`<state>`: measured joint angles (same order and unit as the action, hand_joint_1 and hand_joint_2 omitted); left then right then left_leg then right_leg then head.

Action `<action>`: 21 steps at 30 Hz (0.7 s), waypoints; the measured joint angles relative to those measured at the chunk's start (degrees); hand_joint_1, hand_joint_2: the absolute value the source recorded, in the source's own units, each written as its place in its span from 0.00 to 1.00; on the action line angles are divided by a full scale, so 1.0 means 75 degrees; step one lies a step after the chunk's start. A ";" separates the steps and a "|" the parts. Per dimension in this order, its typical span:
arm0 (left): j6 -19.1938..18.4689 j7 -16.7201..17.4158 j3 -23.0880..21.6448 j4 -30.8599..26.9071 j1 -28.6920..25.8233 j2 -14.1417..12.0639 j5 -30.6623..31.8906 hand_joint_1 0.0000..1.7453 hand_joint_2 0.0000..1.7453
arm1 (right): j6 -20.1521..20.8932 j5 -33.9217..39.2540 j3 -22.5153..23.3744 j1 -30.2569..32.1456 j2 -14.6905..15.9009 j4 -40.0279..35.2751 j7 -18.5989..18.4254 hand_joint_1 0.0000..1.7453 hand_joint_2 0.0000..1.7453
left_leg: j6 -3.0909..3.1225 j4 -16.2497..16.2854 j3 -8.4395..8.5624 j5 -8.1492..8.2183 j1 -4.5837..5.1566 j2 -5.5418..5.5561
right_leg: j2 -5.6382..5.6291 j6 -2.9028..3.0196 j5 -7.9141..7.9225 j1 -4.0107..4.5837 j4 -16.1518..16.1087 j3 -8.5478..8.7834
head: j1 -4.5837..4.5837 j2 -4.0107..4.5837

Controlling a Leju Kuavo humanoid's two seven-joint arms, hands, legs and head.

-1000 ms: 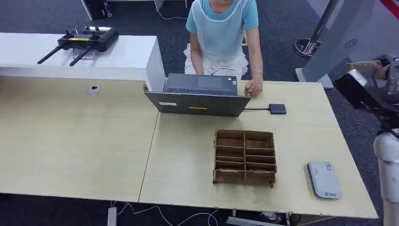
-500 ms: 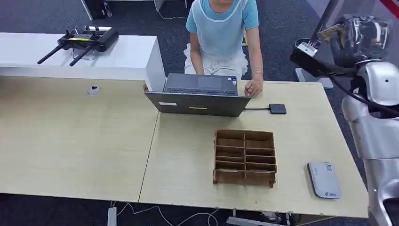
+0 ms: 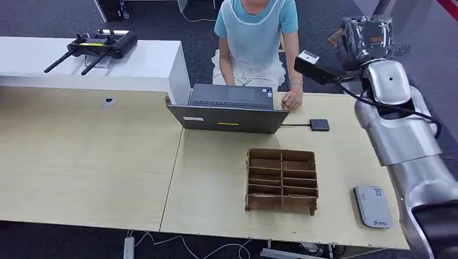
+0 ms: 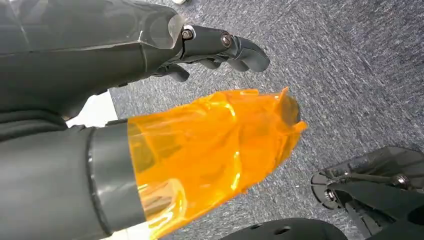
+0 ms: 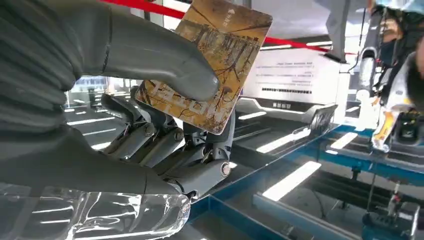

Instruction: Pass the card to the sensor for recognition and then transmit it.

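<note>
My right hand (image 3: 363, 33) is raised high over the table's far right corner. It pinches a brown patterned card (image 3: 335, 36) between thumb and fingers. The right wrist view shows the card (image 5: 215, 65) close up, standing above the hand (image 5: 165, 120), with the thumb pressed on its face. A grey-white flat device (image 3: 372, 206) lies on the table's near right, far below the hand. A small black box (image 3: 319, 124) is cabled to the laptop. My left hand (image 4: 200, 100) hangs over the carpet holding nothing, its thumb wrapped in orange film.
A person (image 3: 254, 38) sits behind the open laptop (image 3: 229, 110), one hand resting on the table (image 3: 81, 156). A brown cardboard divider box (image 3: 281, 179) stands in front of the laptop. A black controller (image 3: 97, 46) lies on the white counter at far left.
My right arm has swung up and leftward from the picture's right edge, carrying the card toward the seated person. The things on the table have not moved.
</note>
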<state>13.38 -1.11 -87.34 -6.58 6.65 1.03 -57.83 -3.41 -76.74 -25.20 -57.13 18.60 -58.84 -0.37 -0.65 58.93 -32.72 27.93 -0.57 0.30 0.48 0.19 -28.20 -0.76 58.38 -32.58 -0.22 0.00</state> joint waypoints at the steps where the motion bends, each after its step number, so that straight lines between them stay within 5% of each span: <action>1: 0.0000 0.0000 0.0000 0.0000 -0.0001 0.0000 0.0015 0.00 0.00 | -0.0006 -0.0009 -0.0035 -0.0017 -0.0050 0.0052 0.0009 1.00 1.00 | 0.0000 0.0000 0.0000 0.0000 0.0000 0.0001 | 0.0001 0.0000 0.0000 0.0000 0.0000 0.0000 | 0.0000 0.0000; 21: 0.0047 -0.0035 0.0000 0.0000 0.0016 -0.0015 -0.0093 0.00 0.00 | 0.0615 -0.0160 -0.0720 -0.0659 -0.0635 0.1641 0.0119 1.00 1.00 | 0.0000 0.0000 -0.0001 0.0000 0.0000 0.0003 | 0.0001 0.0000 0.0000 0.0000 0.0000 -0.0001 | 0.0000 0.0000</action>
<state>13.73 -1.38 -87.34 -6.58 6.77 0.92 -58.53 1.20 -77.94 -30.60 -62.07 13.83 -46.53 0.52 -0.65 58.93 -32.72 27.93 -0.57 0.32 0.48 0.19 -28.20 -0.76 58.38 -32.59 -0.22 0.00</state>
